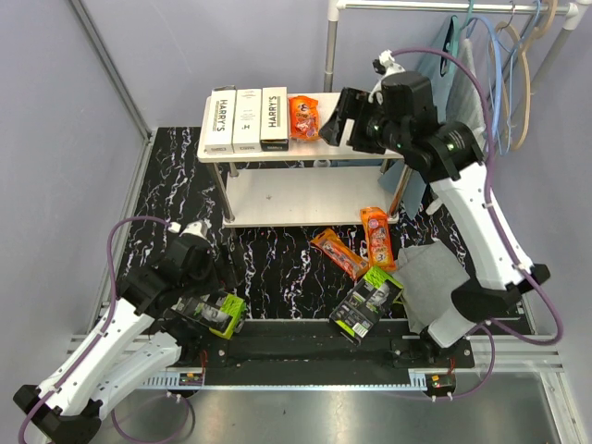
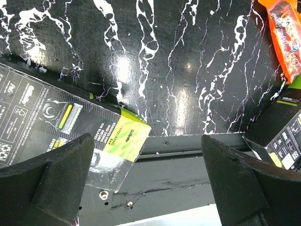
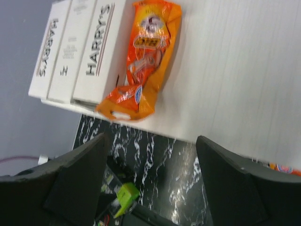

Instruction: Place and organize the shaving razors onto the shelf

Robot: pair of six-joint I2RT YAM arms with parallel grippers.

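- Cream-white shelf (image 1: pixel 296 196): Harry's boxes (image 1: pixel 247 118) and orange pack (image 1: pixel 304 117) crowd the top board's left; right half bare beneath released right jaws.
- Left jaws released above green pack (image 1: pixel 217 313) at desk's (image 1: pixel 277 277) near edge.

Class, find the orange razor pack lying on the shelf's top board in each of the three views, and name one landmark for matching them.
Top external: orange pack on the top board, right of the Harry's boxes.
Left wrist: not in it; a second pack at top right lies on the table.
Right wrist: upper middle, beside the boxes.
Landmark: the Harry's boxes, in the top and right wrist views.
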